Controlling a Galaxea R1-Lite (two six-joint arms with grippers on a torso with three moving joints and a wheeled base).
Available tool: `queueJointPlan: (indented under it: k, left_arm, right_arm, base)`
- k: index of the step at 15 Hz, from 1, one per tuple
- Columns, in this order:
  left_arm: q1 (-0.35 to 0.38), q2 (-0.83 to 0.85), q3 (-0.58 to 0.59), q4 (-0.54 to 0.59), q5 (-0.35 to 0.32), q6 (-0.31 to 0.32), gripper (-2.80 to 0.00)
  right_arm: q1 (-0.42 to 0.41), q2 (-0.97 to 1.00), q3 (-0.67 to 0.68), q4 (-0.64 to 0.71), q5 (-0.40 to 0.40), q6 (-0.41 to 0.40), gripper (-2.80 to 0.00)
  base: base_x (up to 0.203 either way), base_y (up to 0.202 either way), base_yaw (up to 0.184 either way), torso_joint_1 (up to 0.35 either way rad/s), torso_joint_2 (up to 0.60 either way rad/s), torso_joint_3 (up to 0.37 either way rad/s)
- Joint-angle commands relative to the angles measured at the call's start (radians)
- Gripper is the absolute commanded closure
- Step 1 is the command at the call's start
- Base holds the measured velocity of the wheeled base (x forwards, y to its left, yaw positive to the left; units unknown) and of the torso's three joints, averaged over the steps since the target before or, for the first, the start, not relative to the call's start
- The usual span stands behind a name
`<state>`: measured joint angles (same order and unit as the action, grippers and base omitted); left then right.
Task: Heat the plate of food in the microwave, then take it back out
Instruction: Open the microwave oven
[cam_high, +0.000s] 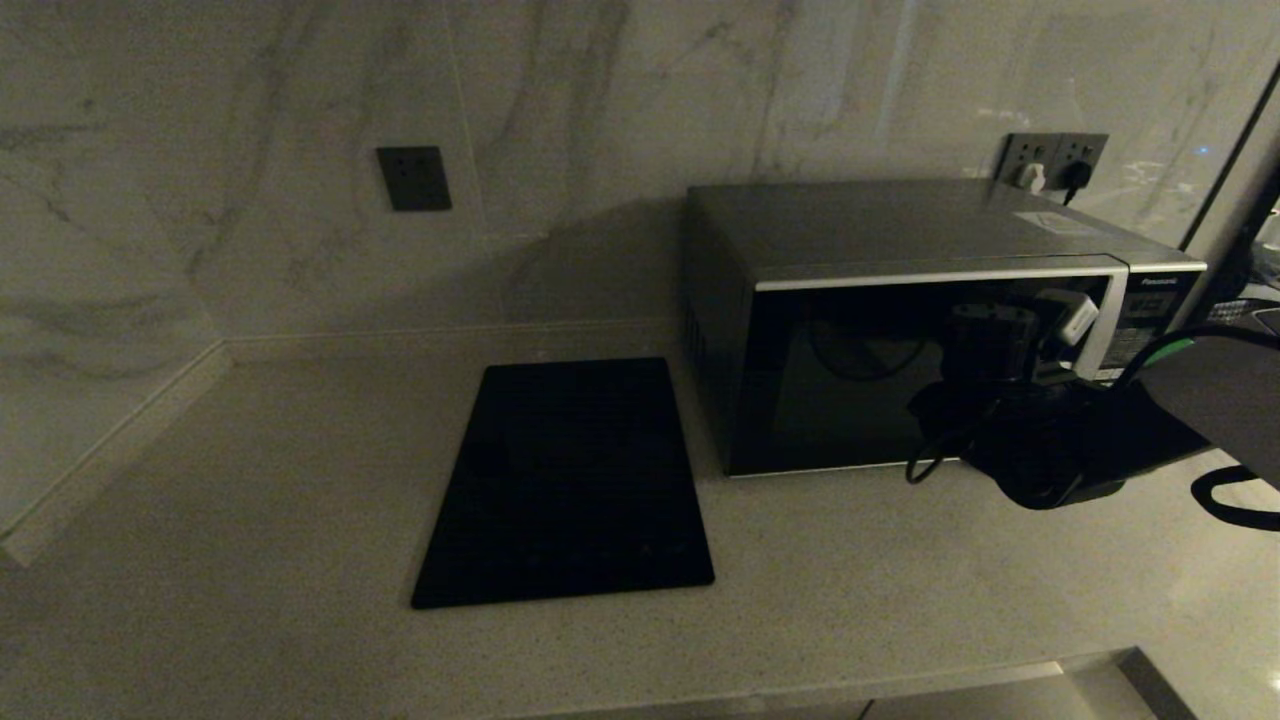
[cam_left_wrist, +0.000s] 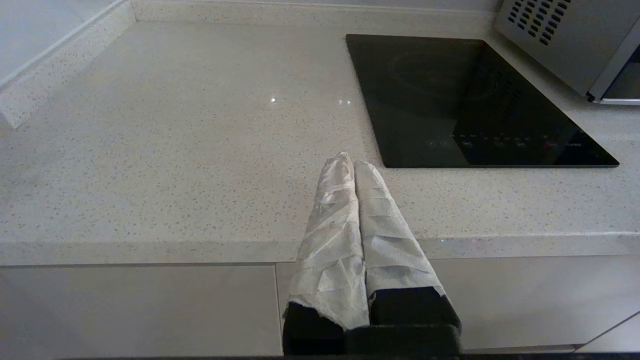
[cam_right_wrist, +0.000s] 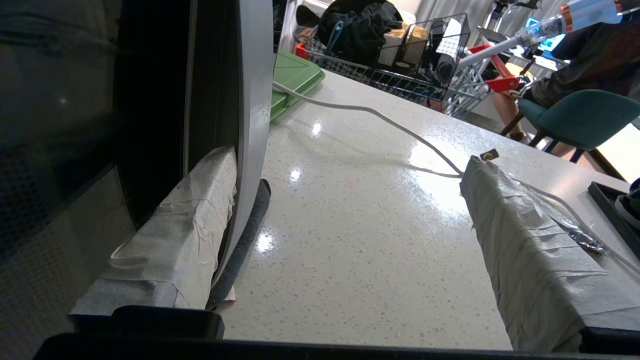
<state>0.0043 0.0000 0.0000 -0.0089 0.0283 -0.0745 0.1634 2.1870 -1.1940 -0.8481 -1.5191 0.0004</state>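
Now | right gripper (cam_right_wrist: 345, 165) spread wide, one finger behind microwave (cam_high: 900, 330) door strip | left gripper (cam_left_wrist: 354, 162) closed, empty.

The left end effector (cam_left_wrist: 352, 167), fingers pressed together, hangs over the speckled desk (cam_left_wrist: 175, 150). Upper right: black panel (cam_left_wrist: 465, 100), microwave (cam_left_wrist: 565, 40) corner.

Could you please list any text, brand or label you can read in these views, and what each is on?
"Panasonic": on the microwave, top of its button panel.
Button labels on that panel: too small to read.
White sticker on the microwave's top: unreadable.
Touch-control marks along the black panel: too small to read.
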Motion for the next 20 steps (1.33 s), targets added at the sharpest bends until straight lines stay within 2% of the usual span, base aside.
queueJointPlan:
  k: [1,4,15,16,20]
  left_arm:
    - [0.0,0.002,0.0,0.0,0.001,-0.001,0.0]
    - [0.0,0.002,0.0,0.0,0.001,-0.001,0.0]
    - [0.0,0.002,0.0,0.0,0.001,-0.001,0.0]
    - [0.0,0.002,0.0,0.0,0.001,-0.001,0.0]
    - [0.0,0.002,0.0,0.0,0.001,-0.001,0.0]
  right_arm:
    - [-0.006,0.006,-0.016,-0.003,-0.011,0.0,-2.8]
    - [-0.022,0.014,-0.055,-0.003,-0.011,-0.002,-2.8]
    - [-0.022,0.04,-0.053,-0.005,-0.011,0.0,-2.8]
    - [-0.022,0.045,-0.055,-0.005,-0.011,0.0,0.0]
    - [-0.022,0.059,-0.059,-0.009,-0.011,0.0,0.0]
  base:
    - [0.0,0.0,0.0,0.0,0.0,0.0]
    - [0.0,0.0,0.0,0.0,0.0,0.0]
    - [0.0,0.0,0.0,0.0,0.0,0.0]
    - [0.0,0.0,0.0,0.0,0.0,0.0]
    - [0.0,0.0,0.0,0.0,0.0,0.0]
